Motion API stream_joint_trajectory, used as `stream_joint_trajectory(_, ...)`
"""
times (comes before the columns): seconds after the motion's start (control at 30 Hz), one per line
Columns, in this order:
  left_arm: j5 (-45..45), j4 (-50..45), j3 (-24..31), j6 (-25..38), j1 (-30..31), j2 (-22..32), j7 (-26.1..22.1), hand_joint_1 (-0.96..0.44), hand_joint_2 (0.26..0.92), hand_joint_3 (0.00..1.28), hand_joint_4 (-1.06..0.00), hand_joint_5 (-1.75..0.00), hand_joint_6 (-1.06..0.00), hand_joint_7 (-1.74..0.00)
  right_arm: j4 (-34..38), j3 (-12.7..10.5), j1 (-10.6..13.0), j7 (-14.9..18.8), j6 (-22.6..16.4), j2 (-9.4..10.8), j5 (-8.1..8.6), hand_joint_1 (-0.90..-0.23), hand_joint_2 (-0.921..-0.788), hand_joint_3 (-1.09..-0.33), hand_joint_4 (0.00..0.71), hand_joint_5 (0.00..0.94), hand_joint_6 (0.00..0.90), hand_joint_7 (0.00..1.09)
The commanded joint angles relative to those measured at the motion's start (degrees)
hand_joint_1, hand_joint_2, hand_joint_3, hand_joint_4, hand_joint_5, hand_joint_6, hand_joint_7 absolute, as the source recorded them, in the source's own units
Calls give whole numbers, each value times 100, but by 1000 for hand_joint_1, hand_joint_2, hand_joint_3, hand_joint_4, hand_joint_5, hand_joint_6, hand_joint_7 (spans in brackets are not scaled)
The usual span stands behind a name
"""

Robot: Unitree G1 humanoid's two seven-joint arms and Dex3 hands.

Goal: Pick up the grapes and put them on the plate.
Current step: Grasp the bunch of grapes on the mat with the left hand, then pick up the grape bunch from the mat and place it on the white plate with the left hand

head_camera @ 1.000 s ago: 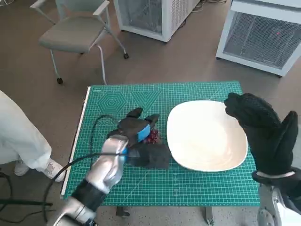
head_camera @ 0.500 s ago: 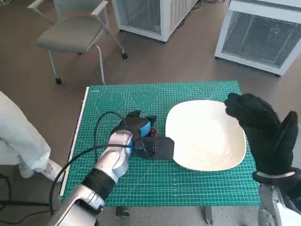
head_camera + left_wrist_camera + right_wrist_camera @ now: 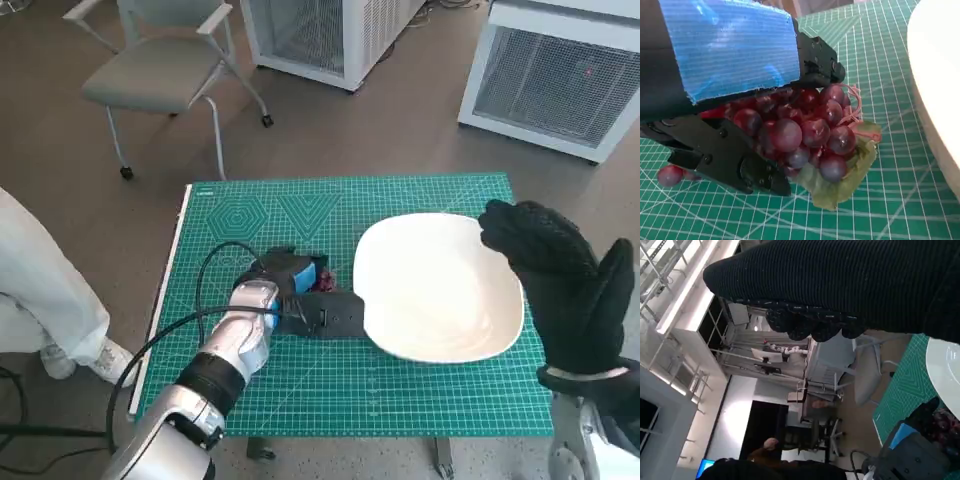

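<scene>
- Change over 1 s: the left hand has lowered from a position over the grapes to a low sideways reach with its fingers toward the plate.
- Change over 0.5 s: slight; hand and forearm lie much as before, just beside the plate's near-left rim.
- Grapes: dark red bunch with a green leaf, enclosed between the black fingers of the left hand in the left wrist view; the leaf touches the green cutting mat. The bunch still rests on the mat.
- 1 loose grape: on the mat, behind the hand.
- Left hand: fingers closed around the grapes, blue-taped back uppermost; pale forearm slanting up from the mat's near-left corner, black cable looped beside it.
- Right hand: raised at the plate's right edge, gloved fingers held together and extended, holding nothing, not touching the plate as far as the head view shows.
- Plate: white, on the right half of the mat.
- Surroundings: grey chair on the floor beyond the table; a person's pale trouser leg at left.
</scene>
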Motion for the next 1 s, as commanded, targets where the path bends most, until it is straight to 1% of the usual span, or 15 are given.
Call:
stream_joint_trajectory(0.03,-4,28,-109,-168,-28,93,101,353,715,707,-363,-1569,-637,-99,37,-18,119,-5,76,-21,36,-327,-921,-610,448,852,241,997)
stream_joint_trajectory(0.1,-17,19,-130,-190,-36,123,55,367,691,778,-361,-1658,-664,-113,46,-19,112,-3,74,-21,37,-327,-921,-610,448,852,241,997)
stream_joint_trajectory(0.2,-65,5,-125,-194,-65,157,-61,378,660,814,-396,-1674,-658,-114,64,-20,100,0,68,-20,36,-326,-921,-610,447,852,241,997)
stream_joint_trajectory(0.4,-148,-131,-91,-168,-83,228,-280,386,631,815,-458,-1632,-612,-92,109,-19,73,2,51,-17,24,-326,-921,-610,447,853,241,997)
stream_joint_trajectory(0.6,-169,-283,-85,-43,-97,256,-401,388,630,776,-499,-1580,-608,-87,120,7,55,-7,33,-8,-11,-325,-921,-610,447,852,242,996)
stream_joint_trajectory(0.67,-190,-352,-62,-26,-92,275,-415,388,632,770,-503,-1575,-579,-72,131,6,46,-3,32,-12,-12,-324,-921,-610,447,852,242,995)
stream_joint_trajectory(0.77,-234,-489,-12,-23,-63,319,-419,388,630,774,-502,-1577,-478,-33,142,3,42,7,28,-17,-8,-324,-921,-610,447,852,242,995)
stream_joint_trajectory(0.87,-281,-694,43,-62,12,397,-408,389,620,811,-483,-1610,-385,-11,142,4,42,17,23,-19,-1,-325,-921,-610,447,852,242,995)
stream_joint_trajectory(1.0,-354,-897,88,-159,96,496,-361,389,615,854,-449,-1660,-343,-4,142,9,43,22,10,-18,-2,-326,-921,-610,448,852,242,995)
